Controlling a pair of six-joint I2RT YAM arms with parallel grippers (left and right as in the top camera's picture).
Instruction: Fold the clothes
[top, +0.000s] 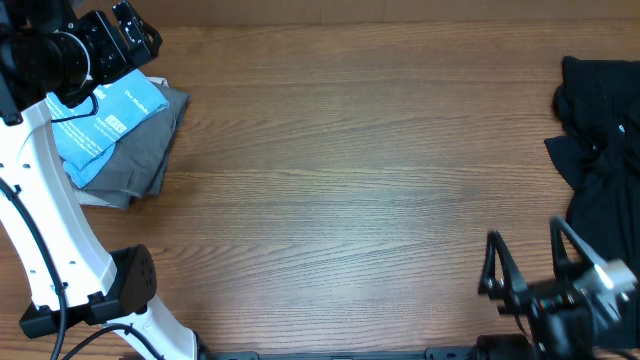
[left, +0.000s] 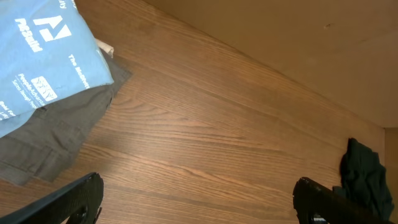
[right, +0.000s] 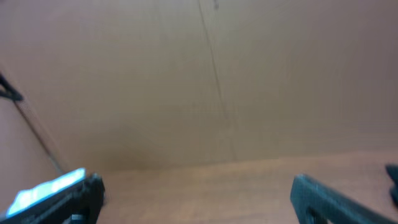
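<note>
blue T-shirt (top: 108, 118) folded on grey garment (top: 140, 165), left | black clothes (top: 605, 130) right | right gripper (top: 522, 232) jaws apart

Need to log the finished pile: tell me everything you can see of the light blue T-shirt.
The light blue T-shirt is folded into a compact, fairly flat rectangle of soft, cotton-looking fabric, with small white lettering and logos facing up. It lies near the table's far left corner, on top of a folded grey garment that sticks out beyond its edges. The left arm hides part of it from overhead.
</note>
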